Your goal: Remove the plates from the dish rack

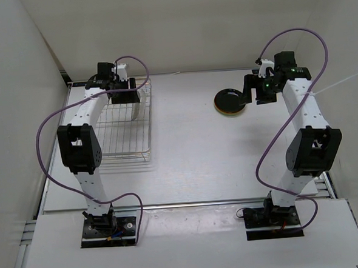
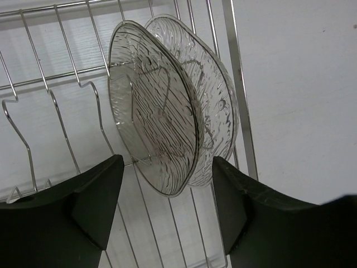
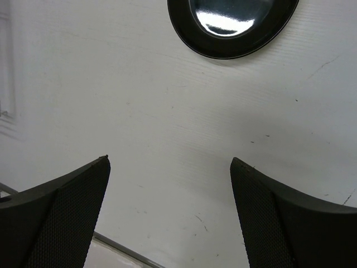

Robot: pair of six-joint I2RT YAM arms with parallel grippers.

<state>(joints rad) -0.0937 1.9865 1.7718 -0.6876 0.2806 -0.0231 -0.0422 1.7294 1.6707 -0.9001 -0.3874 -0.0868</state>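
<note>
Over the far-left corner of the tabletop (image 1: 192,151):

- The left gripper (image 2: 167,164) has its jaws spread wide. Its two blunt, matte black fingers (image 2: 89,204) flank the lower edge of the clear glass plate (image 2: 156,111). Whether either finger touches the glass cannot be told.
- The glass is transparent with fine ripples, round with a thin rim. Two overlapping round outlines show, so it may be one plate or two leaning together; this cannot be settled.
- It stands on edge in the rack, tilted. From above it shows as a thin sliver running from the far edge toward the near edge, with its faces turned to the left and right edges.
- One dish rack (image 1: 115,138), a rectangular grid of thin silver wire with low sides and bent prongs, sits there. Its long axis runs far to near, and the glass is at its far right side.

Near the far edge, right of centre:

- The right gripper (image 3: 169,159) is also wide apart and holds nothing. Its two fingers (image 3: 61,218) are faced with fine mesh-textured pads and hang above bare white tabletop.
- Just beyond it lies one glossy black plate (image 3: 231,25), round and flat, face up.
- From above, the rim of an orange plate (image 1: 229,113) peeks out beneath the black one.
</note>
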